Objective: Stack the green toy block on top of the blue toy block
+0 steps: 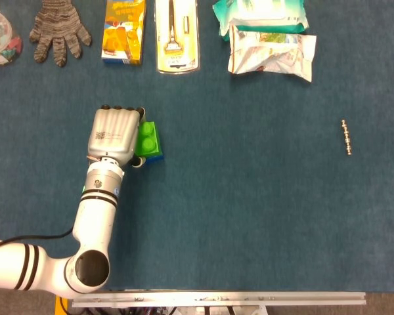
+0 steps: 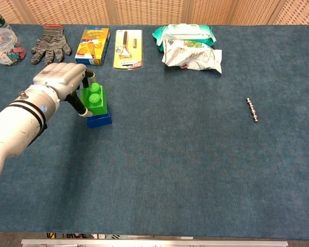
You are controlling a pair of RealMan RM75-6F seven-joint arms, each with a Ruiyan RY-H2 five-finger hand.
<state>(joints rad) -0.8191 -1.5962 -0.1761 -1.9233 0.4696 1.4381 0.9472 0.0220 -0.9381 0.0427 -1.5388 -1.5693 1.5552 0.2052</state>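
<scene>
We saw the left hand [image 2: 62, 80] pinching the green toy block [image 2: 95, 100], which sat directly atop the blue toy block [image 2: 99, 120] on the blue table [image 2: 195, 154]; beyond lay a knit glove [image 2: 50, 41] and a yellow box [image 2: 91, 46].

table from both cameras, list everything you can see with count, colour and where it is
green block: 1, green, left of centre, on the blue block, held by the left hand
blue block: 1, blue, under the green block
glove: 1, grey knit, far left
box: 1, yellow-orange, right of the glove
razor pack: 1, yellow card, right of the box
wipes pack: 1, green and white, far centre
crumpled bag: 1, white, in front of the wipes
plastic tub: 1, clear, far left corner
metal rod: 1, silver, right side
table: 1, blue cloth
left hand: 1, grey, grips the green block
</scene>
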